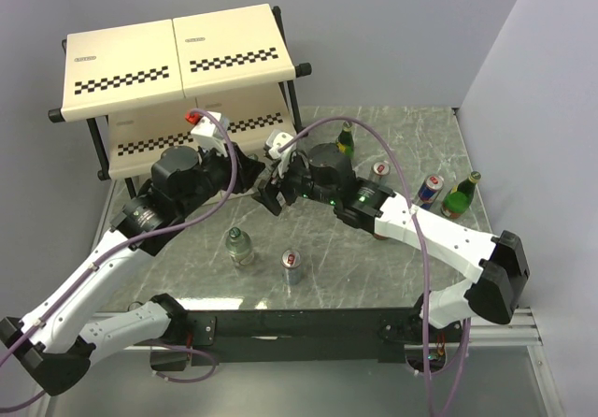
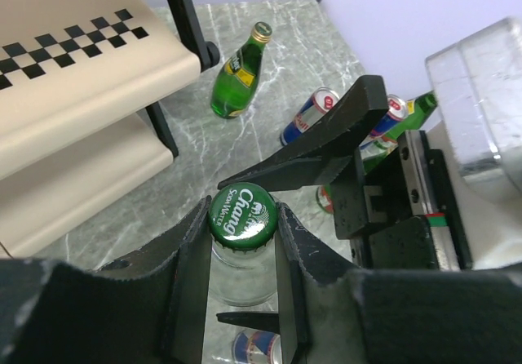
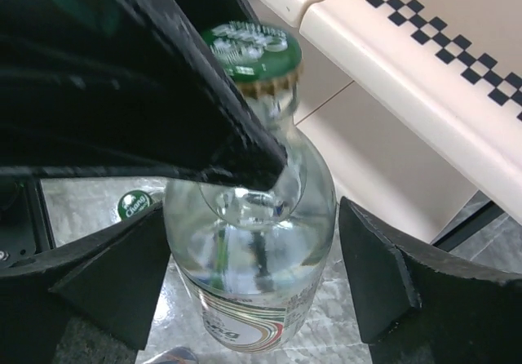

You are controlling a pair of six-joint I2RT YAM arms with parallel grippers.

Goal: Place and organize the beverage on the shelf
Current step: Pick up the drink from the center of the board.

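Your left claw (image 2: pixel 241 227) is clenched on the neck of a short clear bottle (image 3: pixel 261 282), with one finger on each side just under its green cap (image 2: pixel 242 215). The bottle hangs above the tabletop (image 1: pixel 374 258), slightly tilted, in front of the shelf (image 1: pixel 177 57) and not on any tier. Your right claw (image 3: pixel 253 217) is spread wide around the same bottle's body. Its fingers (image 3: pixel 383 274) stand just beside the glass on either side; you cannot tell from these views whether they touch it. In the top view the two claws meet nose to nose before the lower checkered panel and largely hide the bottle. On the tabletop below and nearer the arm bases, a second clear bottle (image 1: pixel 240 246) stands upright beside one blue-silver can (image 1: pixel 293 266). Behind the right arm stands a green bottle (image 1: pixel 345 140) with a gold cap. Further right are two more cans (image 1: pixel 381 169) (image 1: pixel 430 190), then another green bottle (image 1: pixel 461 195) near the right edge.
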